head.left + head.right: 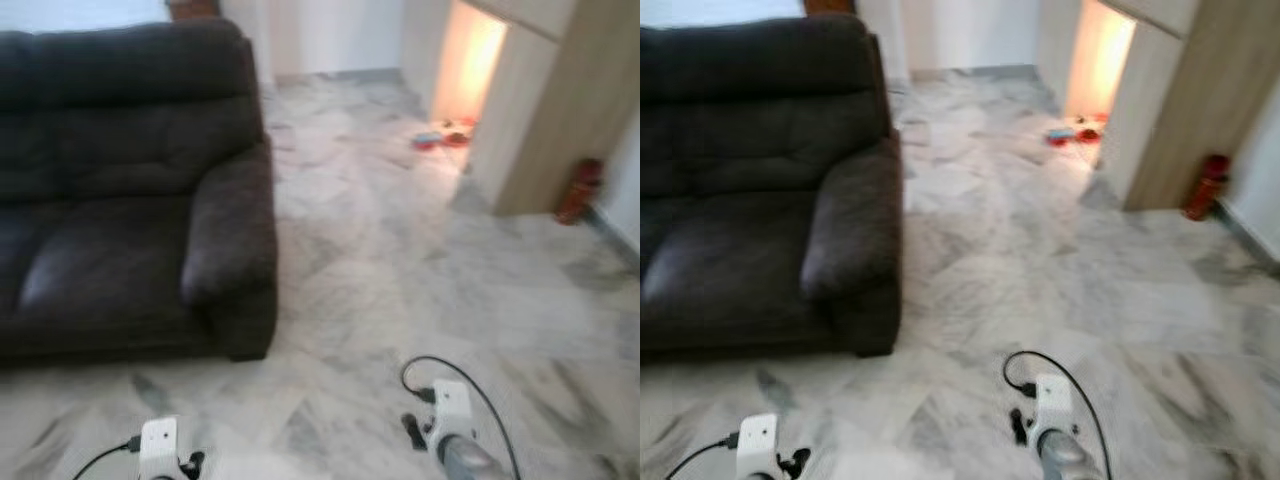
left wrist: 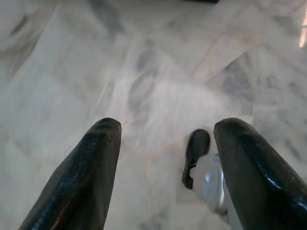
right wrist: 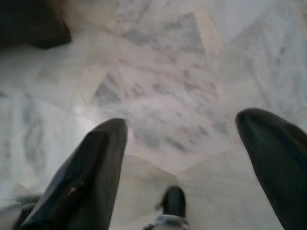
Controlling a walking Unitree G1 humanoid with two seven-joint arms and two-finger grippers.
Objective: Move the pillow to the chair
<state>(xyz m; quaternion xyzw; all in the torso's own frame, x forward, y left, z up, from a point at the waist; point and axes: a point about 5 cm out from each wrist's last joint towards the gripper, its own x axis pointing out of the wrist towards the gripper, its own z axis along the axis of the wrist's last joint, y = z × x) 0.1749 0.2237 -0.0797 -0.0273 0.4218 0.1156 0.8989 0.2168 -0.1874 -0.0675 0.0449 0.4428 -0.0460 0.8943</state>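
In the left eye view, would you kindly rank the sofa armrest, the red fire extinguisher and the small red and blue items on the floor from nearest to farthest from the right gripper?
Measured from the right gripper:
1. Sofa armrest, ahead to the robot's left.
2. Red fire extinguisher, ahead to the right, standing beside the wooden cabinet.
3. Small red and blue items, farthest, on the floor by the lit opening.

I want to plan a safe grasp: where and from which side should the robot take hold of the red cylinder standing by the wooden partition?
Take the red cylinder around its upright body with a level side grasp, coming from the open grey-white marble floor in front. It stands in the corner between the light wooden partition and the white wall, so only the front looks free. Its top is too blurred to judge a handle.
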